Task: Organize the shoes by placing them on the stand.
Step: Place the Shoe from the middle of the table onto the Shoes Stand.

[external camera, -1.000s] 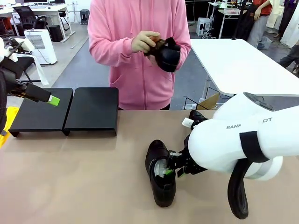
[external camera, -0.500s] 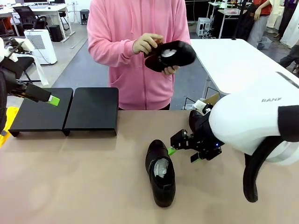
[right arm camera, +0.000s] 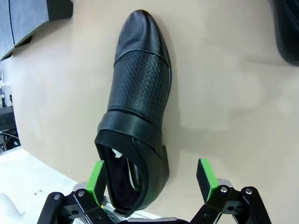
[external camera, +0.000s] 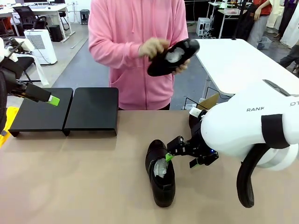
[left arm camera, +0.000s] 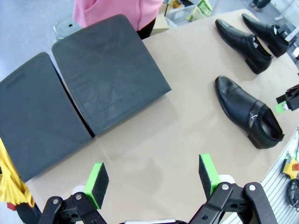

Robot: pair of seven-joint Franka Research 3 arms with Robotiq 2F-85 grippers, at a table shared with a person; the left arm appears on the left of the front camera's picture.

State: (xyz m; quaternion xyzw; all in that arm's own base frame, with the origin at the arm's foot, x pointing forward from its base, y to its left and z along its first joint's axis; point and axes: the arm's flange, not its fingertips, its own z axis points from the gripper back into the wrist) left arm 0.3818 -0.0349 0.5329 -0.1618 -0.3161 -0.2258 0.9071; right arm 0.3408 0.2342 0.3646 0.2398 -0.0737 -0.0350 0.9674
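Green-padded right end effector (right arm camera: 152, 179) is spread wide open with nothing clamped. In its wrist view the heel end of a black shoe (right arm camera: 140, 93) sits between the two fingers, so my guess is it's just let go of the shoe's collar, which looks like the easiest part to pinch. In the front view that shoe (external camera: 161, 179) lies flat at lower middle on the tan tabletop (external camera: 70, 177), toe pointing towards the top of the frame, white paper showing inside.

The left end effector (left arm camera: 153, 175) is also fully open and empty, hanging over the left panel of the stand (external camera: 91, 109) at upper left. The stand has no shoes on it yet, so the job's barely begun. That arm could get in the way of a drop-off on that side; the right panel looks freer.

Two more shoes (left arm camera: 243, 44) lie side by side at upper right of the left wrist view. The person's hand (external camera: 152, 46) holds a fourth shoe (external camera: 173, 57) at chest height, top centre.
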